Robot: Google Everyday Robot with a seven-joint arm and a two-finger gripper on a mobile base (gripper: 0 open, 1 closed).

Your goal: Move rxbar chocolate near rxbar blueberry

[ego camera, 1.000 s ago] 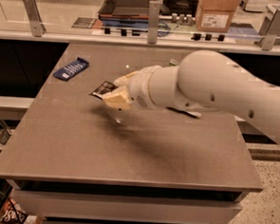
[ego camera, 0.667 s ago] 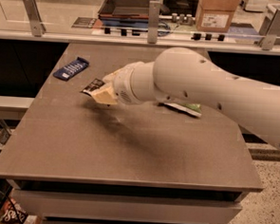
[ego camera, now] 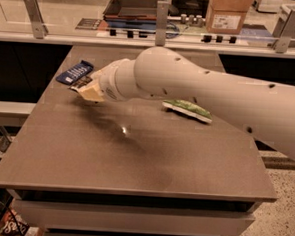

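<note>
The rxbar blueberry (ego camera: 74, 72), a dark blue wrapper with white print, lies flat near the table's far left edge. My gripper (ego camera: 89, 92) reaches in from the right on a thick white arm and sits just right of and below the blue bar. It is shut on the rxbar chocolate (ego camera: 80, 83), whose black wrapper with pale print sticks out from the cream fingers (ego camera: 93, 93) toward the blue bar, held a little above the table. Most of the black bar is hidden by the gripper.
A green chip bag (ego camera: 187, 109) lies right of centre, partly behind my arm. The brown table (ego camera: 135, 159) has a rail with metal posts (ego camera: 162, 15) along its far edge. A cardboard box (ego camera: 225, 13) and trays stand on the counter beyond.
My gripper has carried the black bar leftward and farther back across the table, ending close beside the blue bar. The green bag, hidden by the arm before, now shows.
</note>
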